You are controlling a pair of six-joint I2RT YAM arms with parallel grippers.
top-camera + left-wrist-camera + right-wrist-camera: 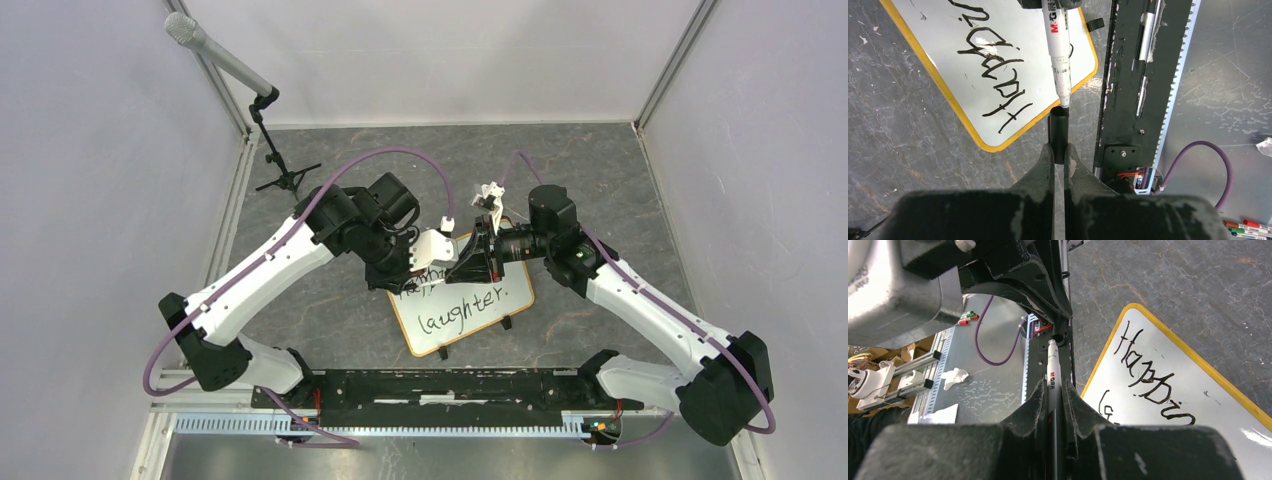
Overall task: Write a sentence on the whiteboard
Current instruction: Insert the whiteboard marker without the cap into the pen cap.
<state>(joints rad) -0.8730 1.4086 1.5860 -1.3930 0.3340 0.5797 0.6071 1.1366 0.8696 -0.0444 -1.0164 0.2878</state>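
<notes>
The whiteboard (478, 322) lies flat on the grey tabletop between the two arms, its yellowish frame (946, 97) showing in the left wrist view. The sentence (458, 308) is dark handwriting in two lines; its upper line (993, 75) is partly covered by the grippers from above. My right gripper (1053, 390) is shut on a white marker (1052, 365). My left gripper (1059, 150) is shut on the marker's black cap (1058, 127). The marker's tip (1064, 100) meets the cap's open end, above the board's far left part.
A microphone (222, 55) on a small stand is at the back left. A black rail (440, 385) runs along the near edge between the arm bases. Spare markers (1248, 227) and a crumpled tissue (954, 376) lie on the metal shelf beyond it.
</notes>
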